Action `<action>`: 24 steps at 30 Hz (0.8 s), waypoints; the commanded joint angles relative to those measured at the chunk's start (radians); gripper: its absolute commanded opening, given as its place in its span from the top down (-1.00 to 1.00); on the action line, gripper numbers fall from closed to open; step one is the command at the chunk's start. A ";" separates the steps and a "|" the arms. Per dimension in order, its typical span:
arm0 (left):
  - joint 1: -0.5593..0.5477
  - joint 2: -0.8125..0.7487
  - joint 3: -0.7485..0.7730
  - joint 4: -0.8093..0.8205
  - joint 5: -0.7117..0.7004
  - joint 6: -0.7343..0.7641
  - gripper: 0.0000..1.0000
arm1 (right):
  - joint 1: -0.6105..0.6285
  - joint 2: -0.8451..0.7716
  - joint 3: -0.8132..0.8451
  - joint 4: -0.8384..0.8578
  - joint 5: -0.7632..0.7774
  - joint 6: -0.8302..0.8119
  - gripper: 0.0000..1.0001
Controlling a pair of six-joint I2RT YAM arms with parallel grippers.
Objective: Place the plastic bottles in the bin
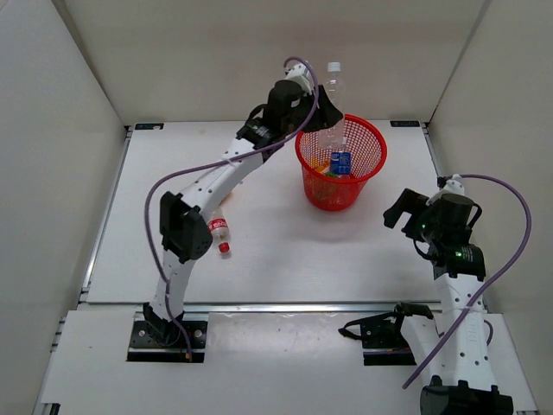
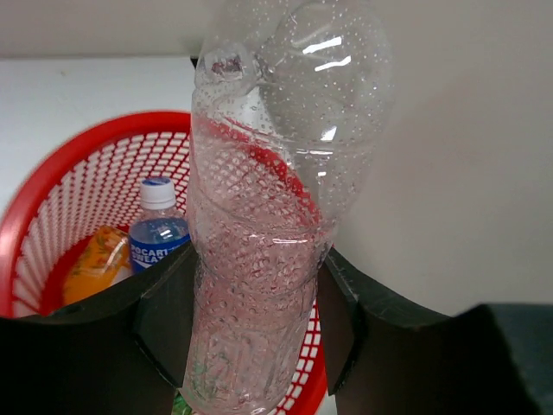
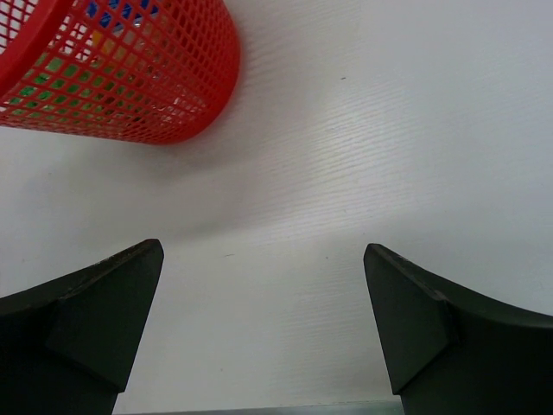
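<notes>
Plain clear bottle [image 2: 259, 259] clamped upright in left gripper [image 2: 251, 333], high over the bin [image 1: 373, 138], seemingly at its far rim, not centre. Right gripper [image 3: 263, 320] spread wide, empty. Red-capped bottle [image 1: 219, 233] lies on table [image 1: 285, 277], well apart. Risk: released here, bottle may clip rim and fall outside.

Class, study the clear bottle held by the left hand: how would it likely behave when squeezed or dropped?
The clear bottle shows no liquid level, so it is probably light. Its thin see-through wall would likely dent if the left hand squeezes harder. Droplets speckle it, so it may be slippery.
</notes>
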 commanded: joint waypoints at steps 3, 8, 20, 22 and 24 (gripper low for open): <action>-0.052 0.075 0.101 0.109 0.049 -0.109 -0.02 | -0.038 -0.007 0.052 0.003 0.052 -0.007 -0.98; -0.067 0.146 0.170 0.077 0.158 -0.132 -0.31 | -0.038 -0.008 0.058 -0.012 0.058 -0.024 -1.00; -0.087 -0.338 -0.377 0.039 0.077 0.034 -0.97 | 0.031 0.033 0.191 -0.018 0.155 -0.053 -0.98; -0.075 -0.434 -0.442 -0.016 0.018 0.066 -0.97 | 0.064 0.050 0.228 -0.007 0.147 -0.074 -0.98; -0.064 -0.533 -0.550 -0.093 -0.073 0.107 -0.96 | 0.142 0.082 0.258 0.002 0.135 -0.099 -0.98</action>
